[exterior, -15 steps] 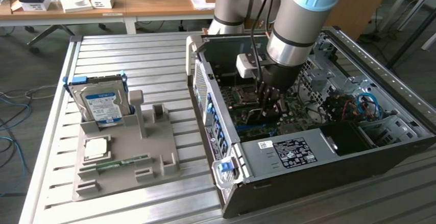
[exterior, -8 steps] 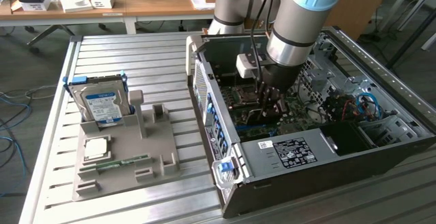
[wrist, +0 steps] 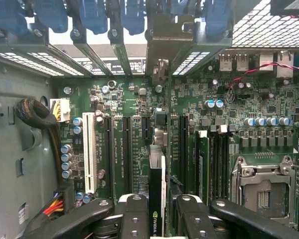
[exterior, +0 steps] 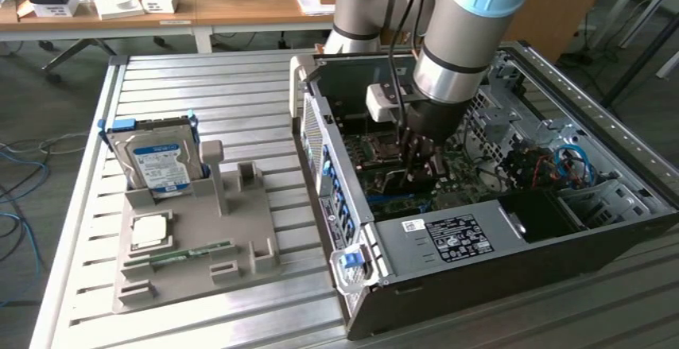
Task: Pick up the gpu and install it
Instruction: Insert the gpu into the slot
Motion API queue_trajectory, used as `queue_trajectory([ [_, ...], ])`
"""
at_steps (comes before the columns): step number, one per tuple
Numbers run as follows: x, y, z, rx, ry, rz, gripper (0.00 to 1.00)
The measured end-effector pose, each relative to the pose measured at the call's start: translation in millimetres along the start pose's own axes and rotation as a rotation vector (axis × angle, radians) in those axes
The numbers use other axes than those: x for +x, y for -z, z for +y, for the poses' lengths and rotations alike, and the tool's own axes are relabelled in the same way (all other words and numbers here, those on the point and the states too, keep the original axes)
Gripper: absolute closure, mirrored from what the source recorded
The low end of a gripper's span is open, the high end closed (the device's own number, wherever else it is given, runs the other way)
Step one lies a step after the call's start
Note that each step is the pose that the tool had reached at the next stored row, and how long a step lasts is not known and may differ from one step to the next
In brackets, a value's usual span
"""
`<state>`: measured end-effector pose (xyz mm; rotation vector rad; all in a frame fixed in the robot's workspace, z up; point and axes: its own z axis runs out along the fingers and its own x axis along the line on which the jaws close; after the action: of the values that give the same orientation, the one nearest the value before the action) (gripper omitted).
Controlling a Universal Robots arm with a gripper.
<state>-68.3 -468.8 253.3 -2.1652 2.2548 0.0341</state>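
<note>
gpu, wrist view: thin black card seen edge-on, green logo on its top edge, inside the computer case, over the motherboard.
Gripper, wrist view: two dark fingers pressed against the card's two faces, pinching it between them.
Long axis, wrist view: runs from the gripper toward the case's rear wall and its slot openings, parallel to the white slot and the long black slots beside it.
Far end, wrist view: a grey metal plate sits in line with the card at the rear openings; probably its bracket, not certain.
Card attitude: standing on edge, faces upright to the board.
Gripper, exterior view: lowered deep into the open computer case, above the board.
Fixture, exterior view: grey holder on the table, carrying the hard drive and memory stick.
Progress (judgement): pick-up done, card carried into the case and lined up with the slots.
Open: whether the card's lower edge is seated in a slot cannot be told.
</note>
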Motion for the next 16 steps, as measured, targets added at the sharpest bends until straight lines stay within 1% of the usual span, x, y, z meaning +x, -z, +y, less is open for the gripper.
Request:
queue_trajectory([
  [2, 0.0, 0.0, 0.1, 0.0000, 0.000, -0.0008, 0.74],
  [4, 0.1, 0.1, 0.2, -0.0003, 0.000, -0.0037, 0.74],
  [7, 0.1, 0.1, 0.1, -0.0005, 0.000, -0.0109, 0.74],
  [11, 0.0, 0.0, 0.1, -0.0008, 0.000, -0.0227, 0.74],
  [16, 1.6, 0.1, 0.1, -0.0008, 0.000, -0.0229, 0.74],
])
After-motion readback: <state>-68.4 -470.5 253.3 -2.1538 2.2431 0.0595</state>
